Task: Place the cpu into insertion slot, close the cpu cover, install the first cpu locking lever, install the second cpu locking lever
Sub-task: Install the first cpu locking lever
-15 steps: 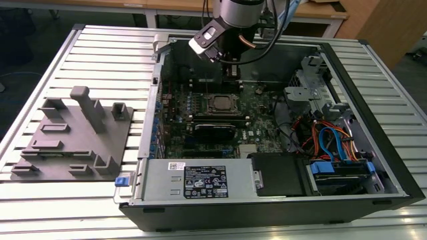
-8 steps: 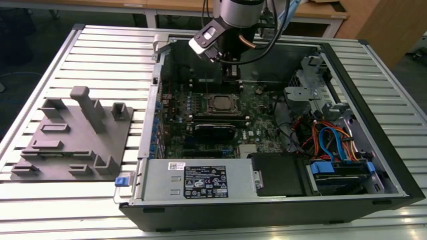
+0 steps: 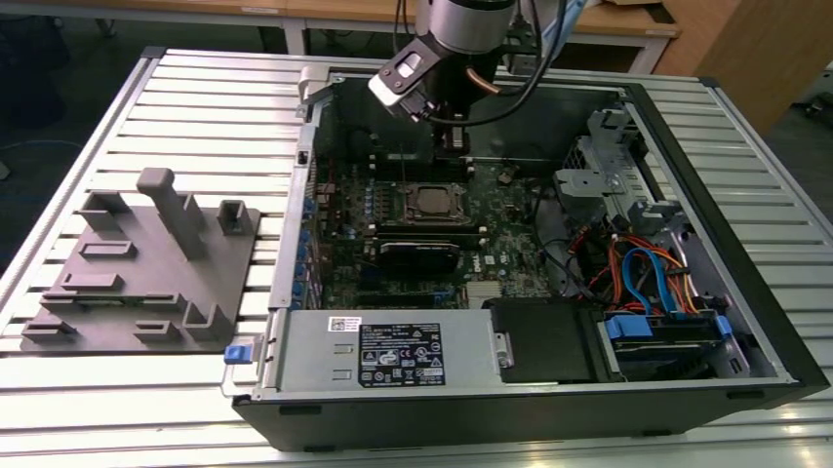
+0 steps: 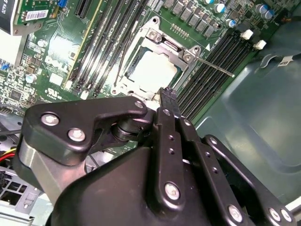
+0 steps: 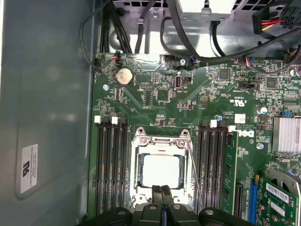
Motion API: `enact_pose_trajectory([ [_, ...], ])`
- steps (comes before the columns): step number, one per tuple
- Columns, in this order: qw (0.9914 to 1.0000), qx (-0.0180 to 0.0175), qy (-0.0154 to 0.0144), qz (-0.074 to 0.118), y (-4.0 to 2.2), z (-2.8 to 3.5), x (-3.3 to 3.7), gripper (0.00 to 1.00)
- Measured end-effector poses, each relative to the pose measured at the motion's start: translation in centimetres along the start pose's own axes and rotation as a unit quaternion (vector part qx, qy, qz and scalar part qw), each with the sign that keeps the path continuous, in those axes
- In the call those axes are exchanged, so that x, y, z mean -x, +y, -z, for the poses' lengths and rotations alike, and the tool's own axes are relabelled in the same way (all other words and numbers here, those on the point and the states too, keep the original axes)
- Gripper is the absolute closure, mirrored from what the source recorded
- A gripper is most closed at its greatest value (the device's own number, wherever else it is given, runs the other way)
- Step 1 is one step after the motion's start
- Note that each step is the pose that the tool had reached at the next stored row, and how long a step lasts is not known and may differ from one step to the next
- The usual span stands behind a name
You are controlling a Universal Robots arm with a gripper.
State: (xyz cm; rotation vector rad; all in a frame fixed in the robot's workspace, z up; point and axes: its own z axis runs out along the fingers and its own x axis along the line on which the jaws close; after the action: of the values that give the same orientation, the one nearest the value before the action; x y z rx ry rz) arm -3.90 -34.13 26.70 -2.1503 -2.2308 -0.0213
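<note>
The cpu [image 5: 162, 170] [image 4: 153, 70] shows its silver-grey top inside the insertion slot [image 3: 430, 203] on the green motherboard. The cpu cover [image 5: 139, 155] [image 4: 162, 42], a silver frame with a square window, lies flat over it. One thin locking lever [image 5: 194, 176] [image 4: 215, 67] runs along one side of the socket; whether it is latched I cannot tell. My gripper [image 5: 162, 192] [image 4: 168, 96] [image 3: 447, 136] hovers above the socket's edge, apart from it. Its black fingers are shut together with nothing between them.
Memory slots [image 5: 110, 165] flank the socket on both sides. In the exterior view the case wall [image 3: 729, 224] surrounds the board, with a grey power supply box [image 3: 390, 356] at the front and cables [image 3: 645, 278] on the right. A grey fixture plate [image 3: 143, 268] lies left of the case.
</note>
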Motion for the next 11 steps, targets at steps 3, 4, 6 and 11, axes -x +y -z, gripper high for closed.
enact_pose_trajectory([
  [3, 0.99984, -0.0007, -0.0003, 0.018, 0.00, 0.00, 0.00, 0.90],
  [4, 0.99974, -0.0009, -0.0004, 0.023, 0.00, 0.00, 0.00, 0.90],
  [6, 0.99948, -0.0013, -0.0006, 0.032, 0.00, 0.00, 0.00, 0.90],
  [11, 0.99895, -0.0018, -0.0009, 0.046, 0.00, 0.00, 0.00, 0.90],
])
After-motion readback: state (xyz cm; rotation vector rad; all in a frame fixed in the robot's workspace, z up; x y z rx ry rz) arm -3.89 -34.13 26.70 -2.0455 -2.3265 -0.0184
